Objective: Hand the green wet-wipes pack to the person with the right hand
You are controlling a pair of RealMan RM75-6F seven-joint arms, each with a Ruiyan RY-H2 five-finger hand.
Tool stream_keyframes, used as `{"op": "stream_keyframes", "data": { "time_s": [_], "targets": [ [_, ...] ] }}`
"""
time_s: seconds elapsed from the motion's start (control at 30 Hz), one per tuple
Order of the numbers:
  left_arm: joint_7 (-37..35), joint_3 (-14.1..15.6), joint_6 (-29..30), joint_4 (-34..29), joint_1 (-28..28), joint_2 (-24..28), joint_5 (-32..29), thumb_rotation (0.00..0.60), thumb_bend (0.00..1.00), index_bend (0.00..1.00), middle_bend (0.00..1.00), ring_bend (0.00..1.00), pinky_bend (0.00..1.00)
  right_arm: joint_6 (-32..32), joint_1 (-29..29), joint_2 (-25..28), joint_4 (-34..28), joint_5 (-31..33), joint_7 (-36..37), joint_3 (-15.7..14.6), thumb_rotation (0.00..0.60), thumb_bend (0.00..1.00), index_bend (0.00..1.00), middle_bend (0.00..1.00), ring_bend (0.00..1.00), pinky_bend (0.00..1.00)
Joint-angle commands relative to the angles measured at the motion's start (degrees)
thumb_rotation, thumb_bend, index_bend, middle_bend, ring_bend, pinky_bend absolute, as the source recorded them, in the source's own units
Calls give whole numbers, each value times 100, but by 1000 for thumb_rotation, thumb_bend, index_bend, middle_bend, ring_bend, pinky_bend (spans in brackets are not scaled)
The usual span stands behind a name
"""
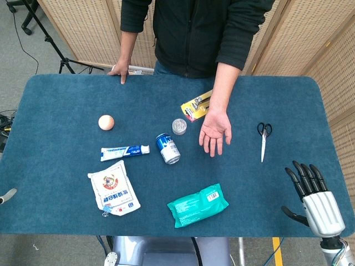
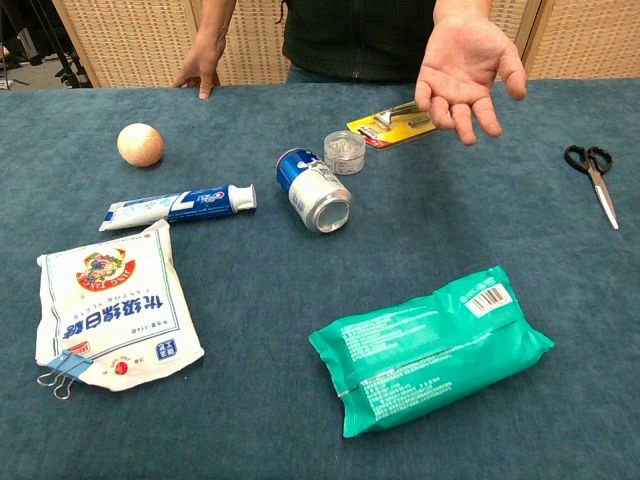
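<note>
The green wet-wipes pack (image 1: 197,205) (image 2: 430,346) lies flat near the table's front edge, its barcode label toward the right end. My right hand (image 1: 313,197) hovers at the front right corner, well to the right of the pack, fingers spread and holding nothing. It does not show in the chest view. The person's open palm (image 1: 215,131) (image 2: 467,73) is held out above the middle of the table, behind the pack. My left hand is hidden; only a grey tip (image 1: 8,195) shows at the left edge.
On the blue table (image 1: 55,105): a blue can (image 1: 168,148) on its side, a toothpaste tube (image 1: 125,152), a white clipped bag (image 1: 113,192), an egg-like ball (image 1: 106,122), a small clear jar (image 1: 178,126), a yellow carded tool (image 1: 196,105), scissors (image 1: 263,138).
</note>
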Motion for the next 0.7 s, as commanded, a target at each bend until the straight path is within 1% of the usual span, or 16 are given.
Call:
{"op": "stream_keyframes", "data": {
  "time_s": [0.03, 0.17, 0.3, 0.4, 0.47, 0.5, 0.6, 0.7],
  "targets": [
    [-21, -2, 3, 4, 7, 6, -6, 600, 0, 0, 0, 0, 130, 51, -70, -18, -132, 138, -216, 72, 600, 0, 0, 0, 0, 20],
    [-55, -1, 13, 10, 21, 14, -11, 600, 0, 0, 0, 0, 130, -31, -40, 20, -147, 104, -162, 37, 600, 0, 0, 0, 0, 19],
    [-80, -4, 38, -6, 37, 28, -8, 600, 0, 0, 0, 0, 130, -385, 106, 128, -137, -181, 119, -219, 600, 0, 0, 0, 0, 19],
    [-59, -19, 38, 2, 32, 20, -17, 600, 0, 0, 0, 0, 129, -846, 323, 244, -133, -529, 469, -531, 600, 0, 0, 0, 0, 19],
    [-33, -24, -17, -1, 5, 10, -36, 600, 0, 0, 0, 0, 130, -1144, 518, 311, -87, -743, 598, -652, 600, 0, 0, 0, 0, 19],
    [-5, -26, -77, 0, -17, 3, -63, 600, 0, 0, 0, 0, 130, -1339, 675, 315, -46, -914, 590, -692, 600, 0, 0, 0, 0, 19],
    [34, -43, -192, -5, -64, -5, -131, 600, 0, 0, 0, 0, 130, -1844, 1069, 249, -31, -1171, 604, -722, 600, 0, 0, 0, 0, 19],
    [20, -80, -250, -15, -87, 3, -214, 600, 0, 0, 0, 0, 130, -2506, 1513, 91, -125, -1250, 631, -697, 600, 0, 0, 0, 0, 19]
  ]
}}
